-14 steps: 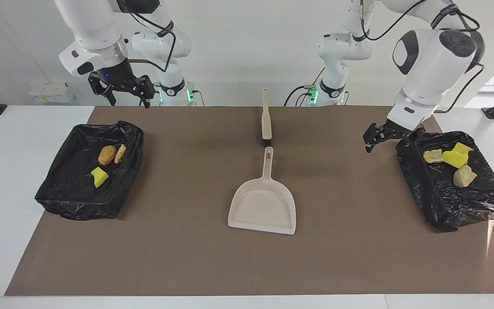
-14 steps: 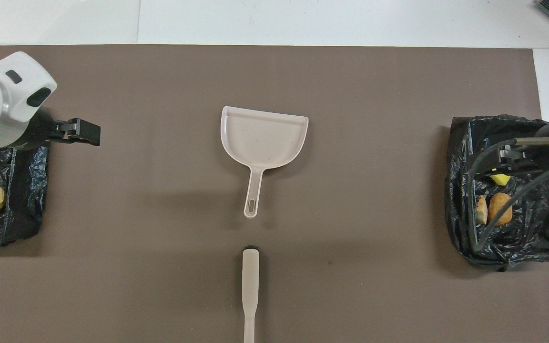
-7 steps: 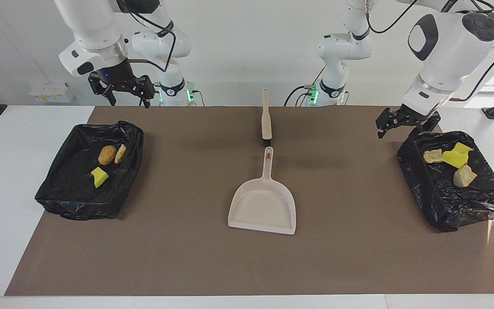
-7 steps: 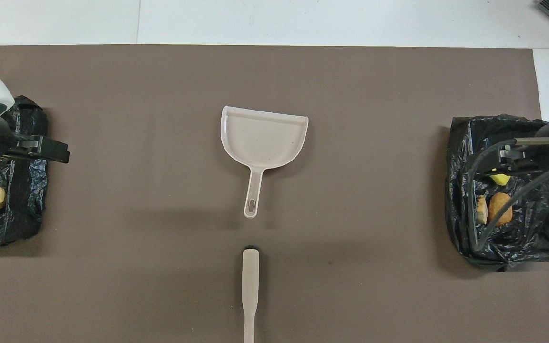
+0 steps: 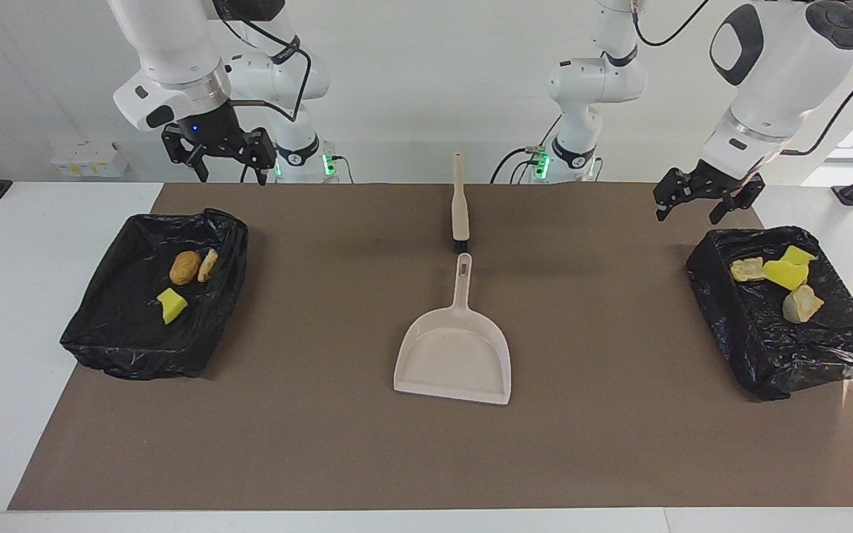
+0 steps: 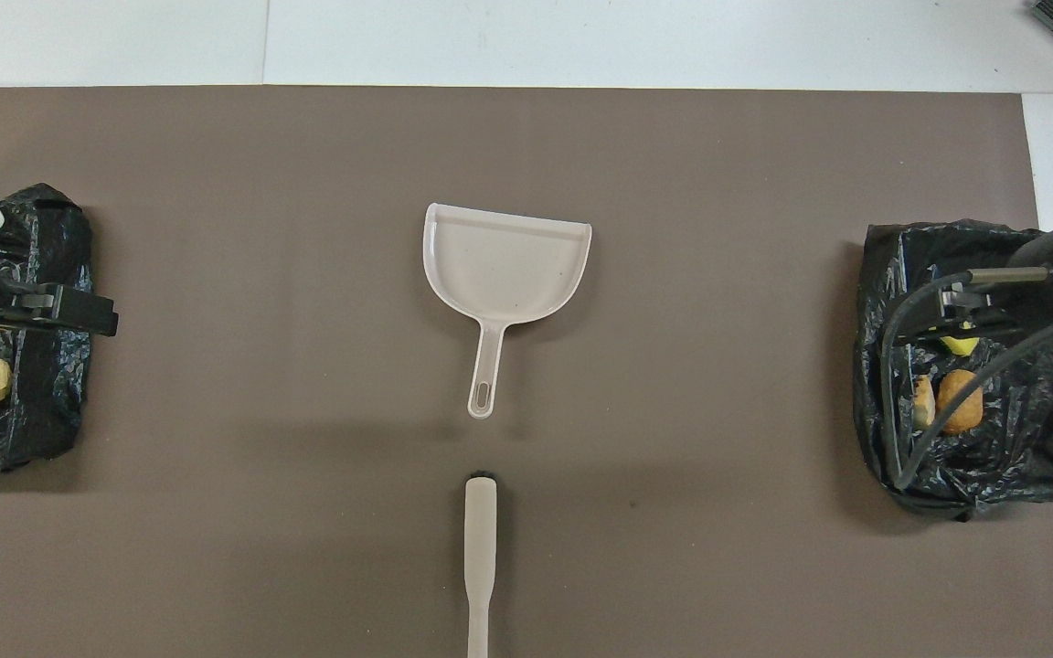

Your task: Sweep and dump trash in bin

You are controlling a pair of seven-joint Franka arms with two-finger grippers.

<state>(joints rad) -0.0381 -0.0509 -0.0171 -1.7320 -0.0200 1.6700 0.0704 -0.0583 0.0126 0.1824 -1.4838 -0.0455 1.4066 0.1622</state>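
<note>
Trash (image 5: 776, 274) is all sitting in the two black-lined bins (image 5: 782, 355), one at each end of the tabletop (image 5: 619, 444). Left gripper (image 5: 700, 203) and right gripper (image 5: 223, 159) both hang in the air, fingers spread wide, holding nothing. Dustpan (image 5: 455, 354) and brush (image 5: 460, 200) lie mid-tabletop.

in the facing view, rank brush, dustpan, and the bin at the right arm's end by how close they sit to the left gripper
From the left gripper, raised near its own end of the table:
1. Brush, mid-table, nearer to the robots than the dustpan.
2. Dustpan, mid-table, handle pointing at the brush.
3. Black-lined bin at the right arm's end, holding three scraps.
</note>
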